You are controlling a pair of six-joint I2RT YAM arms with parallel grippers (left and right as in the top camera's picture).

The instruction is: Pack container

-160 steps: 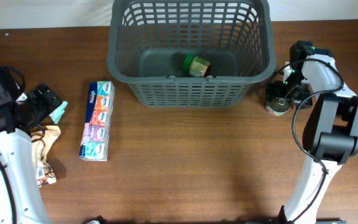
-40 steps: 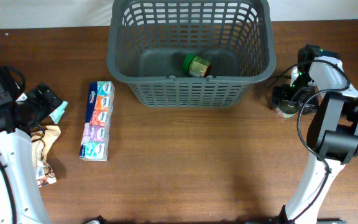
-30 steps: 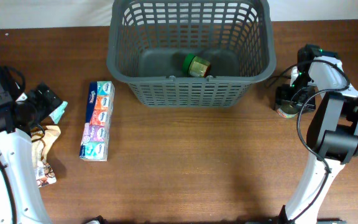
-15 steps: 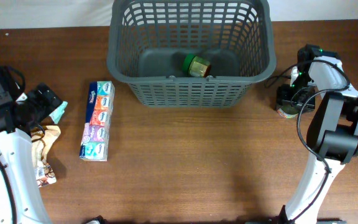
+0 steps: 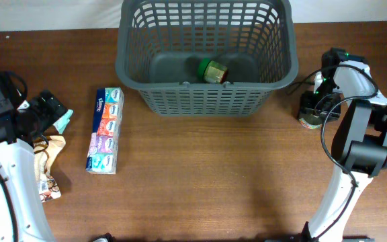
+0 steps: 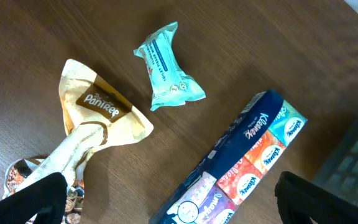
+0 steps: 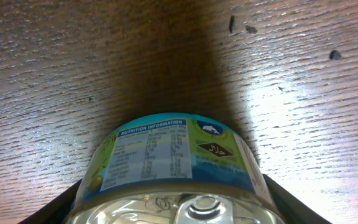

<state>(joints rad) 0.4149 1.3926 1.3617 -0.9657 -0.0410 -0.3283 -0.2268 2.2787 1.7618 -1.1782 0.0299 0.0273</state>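
Observation:
The container, a large dark grey slotted basket (image 5: pixel 203 101), stands at the back centre with a green-lidded jar (image 5: pixel 213 70) on its floor. My right gripper (image 5: pixel 310 107) is just right of the basket, low on the table. Its fingers are closed on both sides of a tin can (image 5: pixel 308 119) with a blue-green label. In the right wrist view the can (image 7: pixel 173 155) fills the space between the fingers of my right gripper (image 7: pixel 173 211). My left gripper (image 5: pixel 44 111) is open and empty at the far left, above the table (image 6: pixel 179 205).
A multicolour tissue pack (image 5: pixel 105 130) lies left of the basket and shows in the left wrist view (image 6: pixel 241 168). A teal packet (image 6: pixel 166 67) and a cream snack bag (image 6: pixel 92 118) lie near my left gripper. Brown wooden tabletop (image 5: pixel 207 181) extends in front.
Since the earliest frame my right gripper and the can have shifted slightly right and forward. Over the last second almost nothing has moved. The left arm is still.

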